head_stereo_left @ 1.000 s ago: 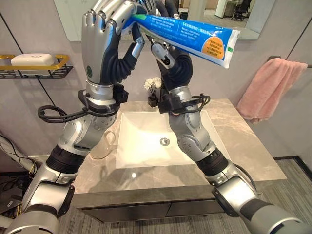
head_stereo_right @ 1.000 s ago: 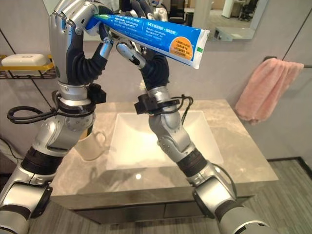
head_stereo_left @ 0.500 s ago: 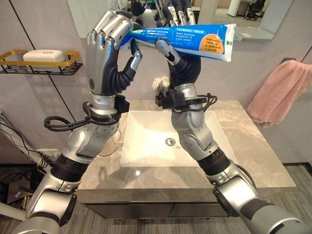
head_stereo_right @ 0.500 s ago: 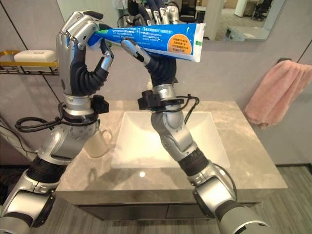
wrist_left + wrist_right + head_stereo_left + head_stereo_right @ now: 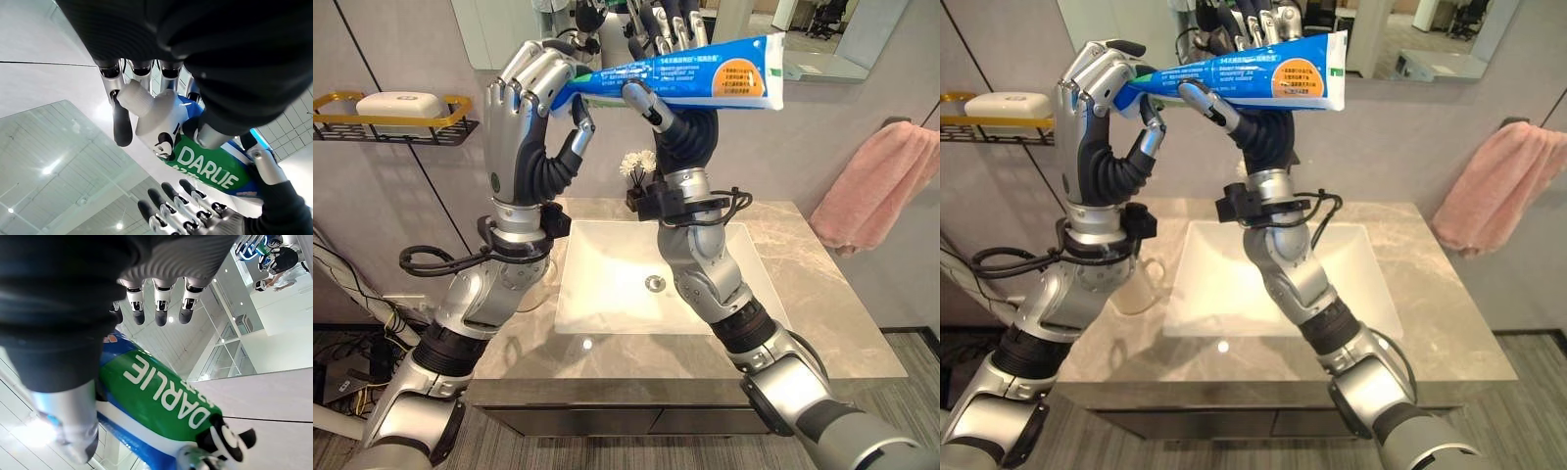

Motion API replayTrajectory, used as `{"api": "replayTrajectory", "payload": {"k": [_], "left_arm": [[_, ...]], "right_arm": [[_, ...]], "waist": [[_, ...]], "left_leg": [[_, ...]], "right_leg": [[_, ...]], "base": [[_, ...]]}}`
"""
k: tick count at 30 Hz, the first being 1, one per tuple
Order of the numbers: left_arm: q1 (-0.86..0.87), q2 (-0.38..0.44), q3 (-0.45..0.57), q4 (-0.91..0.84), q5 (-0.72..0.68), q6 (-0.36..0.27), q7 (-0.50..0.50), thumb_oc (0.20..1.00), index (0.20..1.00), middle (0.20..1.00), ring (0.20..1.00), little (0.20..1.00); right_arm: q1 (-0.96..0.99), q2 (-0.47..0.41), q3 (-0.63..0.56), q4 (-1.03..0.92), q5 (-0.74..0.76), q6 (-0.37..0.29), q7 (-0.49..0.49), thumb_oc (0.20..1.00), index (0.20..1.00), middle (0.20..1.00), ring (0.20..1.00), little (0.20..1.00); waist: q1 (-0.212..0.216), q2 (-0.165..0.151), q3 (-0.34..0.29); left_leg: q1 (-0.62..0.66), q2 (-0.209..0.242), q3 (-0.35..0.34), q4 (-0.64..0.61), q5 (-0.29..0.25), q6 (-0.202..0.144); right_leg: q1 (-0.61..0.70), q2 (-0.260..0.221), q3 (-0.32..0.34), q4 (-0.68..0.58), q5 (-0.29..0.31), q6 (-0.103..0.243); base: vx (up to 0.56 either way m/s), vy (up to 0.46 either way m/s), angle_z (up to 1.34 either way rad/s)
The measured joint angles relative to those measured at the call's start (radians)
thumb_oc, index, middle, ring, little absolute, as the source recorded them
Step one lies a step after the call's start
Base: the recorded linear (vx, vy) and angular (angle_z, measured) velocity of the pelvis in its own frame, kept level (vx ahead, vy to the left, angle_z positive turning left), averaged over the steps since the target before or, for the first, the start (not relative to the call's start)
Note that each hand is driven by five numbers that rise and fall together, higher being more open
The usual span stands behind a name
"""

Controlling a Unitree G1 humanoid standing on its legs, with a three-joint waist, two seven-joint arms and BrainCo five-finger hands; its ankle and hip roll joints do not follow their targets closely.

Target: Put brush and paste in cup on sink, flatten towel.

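Two hands are at the toothpaste (image 5: 695, 80) at frame top: left hand (image 5: 524, 108) curled round its cap end, right hand (image 5: 671, 103) open around mid-tube. Next, I judge: lower it cap-first into the cup (image 5: 1136, 284), lower left.

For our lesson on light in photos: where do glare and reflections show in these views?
Left eye view: a bright glare spot on the counter before the sink; the mirror reflects fingers above the paste. Left wrist view: ceiling lights glint past the left hand. Right wrist view: a bright patch beside the right hand.
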Motion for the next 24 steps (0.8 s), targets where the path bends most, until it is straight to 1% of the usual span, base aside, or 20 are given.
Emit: {"api": "replayTrajectory", "payload": {"k": [3, 4, 7, 8, 9, 10, 19, 20, 21, 24], "left_arm": [[0.011, 0.0, 0.0, -0.001, -0.014, 0.0, -0.001, 0.2, 0.2, 0.2, 0.2, 0.2], [0.016, 0.0, 0.0, -0.001, -0.014, 0.0, -0.001, 0.2, 0.2, 0.2, 0.2, 0.2], [0.033, 0.0, 0.0, -0.001, -0.014, -0.003, -0.008, 0.2, 0.2, 0.2, 0.2, 0.2], [0.037, 0.0, -0.001, -0.001, -0.014, -0.006, -0.012, 0.2, 0.2, 0.2, 0.2, 0.2], [0.037, -0.001, -0.001, -0.001, -0.014, -0.007, -0.014, 0.2, 0.2, 0.2, 0.2, 0.2], [0.037, -0.003, -0.001, -0.001, -0.016, -0.006, -0.015, 0.2, 0.2, 0.2, 0.2, 0.2], [0.046, -0.015, -0.006, -0.009, -0.022, -0.015, -0.042, 0.2, 0.2, 0.2, 0.2, 0.2], [0.053, -0.021, -0.006, -0.012, -0.022, -0.015, -0.042, 0.529, 0.529, 0.529, 0.529, 0.529], [0.065, -0.025, -0.005, -0.021, -0.023, -0.015, -0.043, 1.0, 1.0, 1.0, 1.0, 1.0], [0.12, -0.043, 0.004, -0.035, -0.045, -0.011, -0.044, 1.0, 1.0, 1.0, 1.0, 1.0]], "right_arm": [[0.0, 0.003, 0.0, -0.009, -0.009, 0.0, 0.001, 0.796, 0.796, 0.796, 0.796, 0.796], [0.0, 0.003, 0.0, -0.009, -0.009, 0.0, 0.002, 0.595, 0.595, 0.595, 0.595, 0.595], [0.0, 0.004, 0.002, -0.009, -0.01, 0.0, 0.005, 0.432, 0.432, 0.432, 0.432, 0.432], [0.001, 0.003, 0.002, -0.01, -0.019, 0.0, 0.005, 0.275, 0.275, 0.275, 0.275, 0.275], [0.001, 0.004, 0.003, -0.011, -0.026, 0.0, 0.005, 0.213, 0.213, 0.213, 0.213, 0.213], [0.001, 0.004, 0.006, -0.012, -0.027, 0.0, 0.006, 0.2, 0.2, 0.2, 0.2, 0.2], [0.002, 0.001, 0.009, -0.04, -0.028, 0.0, 0.003, 0.2, 0.2, 0.2, 0.2, 0.2], [0.002, 0.0, 0.009, -0.04, -0.028, 0.0, 0.003, 0.2, 0.2, 0.2, 0.2, 0.2], [0.003, -0.001, 0.01, -0.04, -0.032, 0.001, 0.004, 0.2, 0.2, 0.2, 0.2, 0.2], [0.01, -0.01, -0.001, -0.041, -0.041, 0.001, -0.01, 0.2, 0.2, 0.2, 0.2, 0.2]], "waist": [[0.001, 0.001, 0.002], [0.001, 0.001, 0.002], [0.001, 0.004, 0.007], [0.001, 0.004, 0.01], [0.001, 0.005, 0.014], [0.001, 0.006, 0.015], [0.001, 0.017, 0.027], [0.001, 0.018, 0.03], [0.001, 0.018, 0.033], [0.002, 0.018, 0.039]], "left_leg": [[0.0, 0.0, 0.0, 0.0, 0.0, 0.0], [0.0, 0.0, 0.0, 0.0, 0.0, 0.0], [0.0, 0.0, -0.001, 0.0, 0.0, 0.0], [0.0, 0.0, -0.001, 0.0, 0.0, 0.0], [0.0, 0.0, -0.001, 0.0, 0.0, 0.0], [0.0, 0.0, -0.001, 0.0, 0.0, 0.0], [0.001, -0.001, -0.003, 0.0, -0.001, 0.002], [0.001, -0.001, -0.003, 0.0, -0.001, 0.002], [0.001, -0.001, -0.003, 0.0, -0.001, 0.002], [0.001, -0.002, -0.007, 0.0, -0.001, 0.002]], "right_leg": [[0.0, 0.0, 0.0, 0.0, 0.0, 0.0], [0.0, 0.0, 0.0, 0.0, 0.0, 0.0], [0.001, 0.0, -0.001, 0.0, -0.001, 0.0], [0.001, 0.0, -0.001, 0.0, -0.001, 0.0], [0.001, 0.0, -0.001, 0.0, -0.001, 0.0], [0.001, 0.0, -0.001, 0.0, -0.001, 0.0], [0.003, 0.0, -0.003, 0.0, -0.003, 0.0], [0.003, 0.0, -0.004, 0.0, -0.003, 0.0], [0.004, 0.0, -0.004, 0.0, -0.003, 0.0], [0.006, -0.001, -0.008, 0.0, -0.004, 0.0]], "base": [[0.0, 0.0, 0.0], [0.0, 0.0, 0.0], [0.0, 0.0, 0.0], [0.0, 0.0, 0.0], [0.0, 0.0, 0.0], [0.0, 0.0, 0.0], [0.0, 0.0, 0.0], [0.0, 0.0, 0.0], [0.0, 0.0, 0.0], [0.0, 0.004, 0.03]]}}
